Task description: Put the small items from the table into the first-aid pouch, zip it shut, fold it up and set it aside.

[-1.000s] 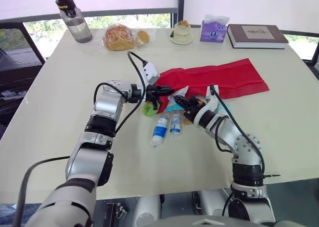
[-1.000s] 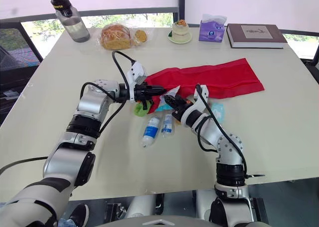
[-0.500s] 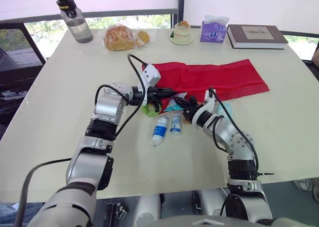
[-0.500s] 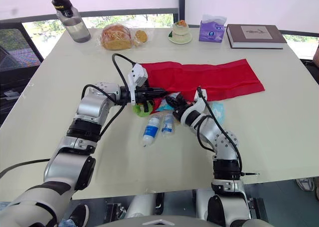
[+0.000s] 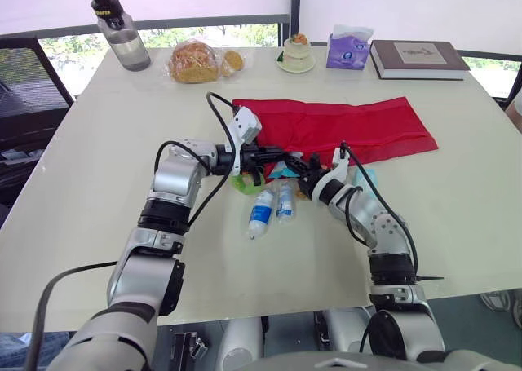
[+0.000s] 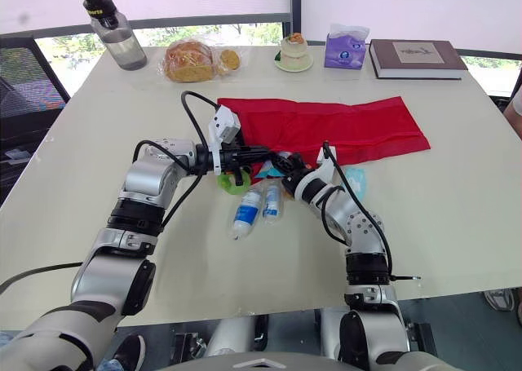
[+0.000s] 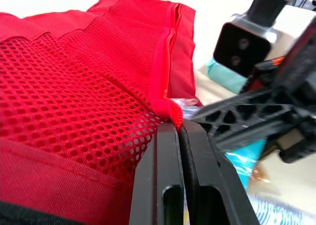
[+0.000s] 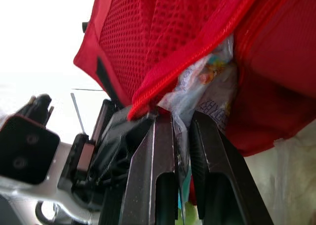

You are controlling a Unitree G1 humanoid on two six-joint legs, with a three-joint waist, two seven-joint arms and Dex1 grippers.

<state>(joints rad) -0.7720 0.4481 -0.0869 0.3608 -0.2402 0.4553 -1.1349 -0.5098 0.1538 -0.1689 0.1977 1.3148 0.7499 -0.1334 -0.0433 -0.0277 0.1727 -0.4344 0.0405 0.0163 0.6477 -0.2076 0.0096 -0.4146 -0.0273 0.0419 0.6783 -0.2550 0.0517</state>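
On the table (image 5: 90, 143), the red first-aid pouch (image 5: 342, 126) lies unfolded. The left gripper (image 7: 178, 128) pinches its mesh pocket edge, and the right gripper (image 8: 181, 118) clamps a clear packet (image 8: 210, 81) half hidden under that edge. Just beside the pouch lie two small bottles (image 5: 263, 210) and a partly covered green item (image 5: 243, 183).

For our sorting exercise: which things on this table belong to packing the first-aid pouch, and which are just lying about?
Job: pouch, small bottles, green item, teal packet, clear packet.
Lying about: water bottle, bread, cake, tissues, book.
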